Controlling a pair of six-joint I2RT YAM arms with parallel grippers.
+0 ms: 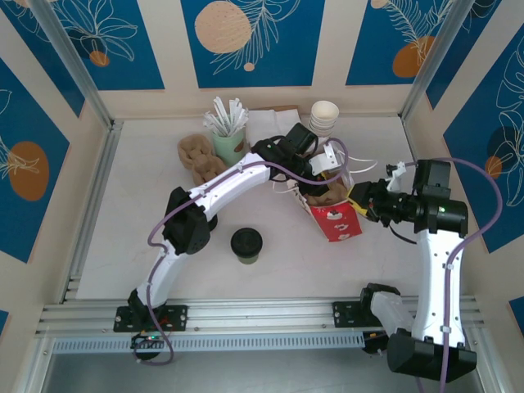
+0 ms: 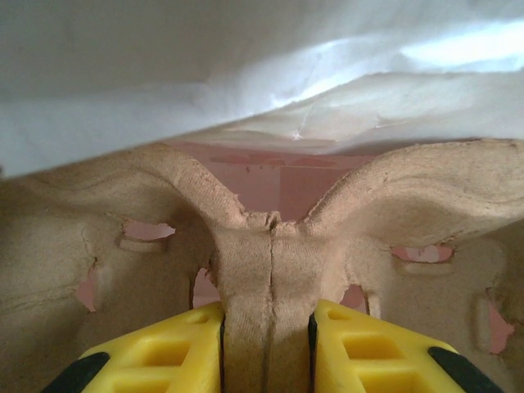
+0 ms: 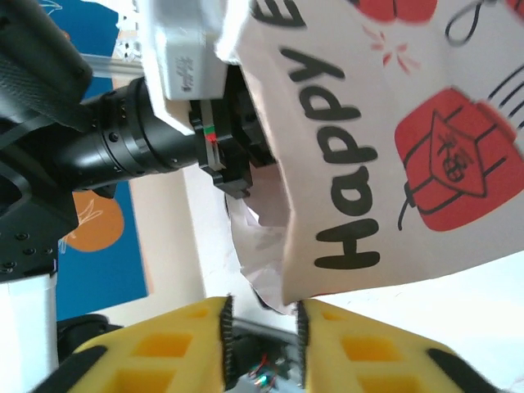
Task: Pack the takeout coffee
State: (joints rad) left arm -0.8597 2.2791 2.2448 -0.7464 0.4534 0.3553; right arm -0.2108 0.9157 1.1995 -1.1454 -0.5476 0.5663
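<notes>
The takeout coffee (image 1: 246, 244), an olive-green cup with a black lid, stands upright on the table, in front of both arms and apart from them. A brown cardboard cup carrier (image 2: 409, 205) sits inside the red and white paper bag (image 1: 337, 223). My left gripper (image 2: 267, 344) reaches into the bag and is part open around the carrier's middle handle. My right gripper (image 3: 262, 323) is at the bag's right edge. Its pads stand apart, and the bag's corner (image 3: 327, 278) hangs just at their tips. The bag's white lining (image 2: 246, 65) arches over the carrier.
A pale green cup of white sticks (image 1: 228, 135) and a stack of brown carriers (image 1: 201, 157) stand at the back left. White paper cups (image 1: 324, 116) are stacked at the back. Walls and metal rails close in the table's sides.
</notes>
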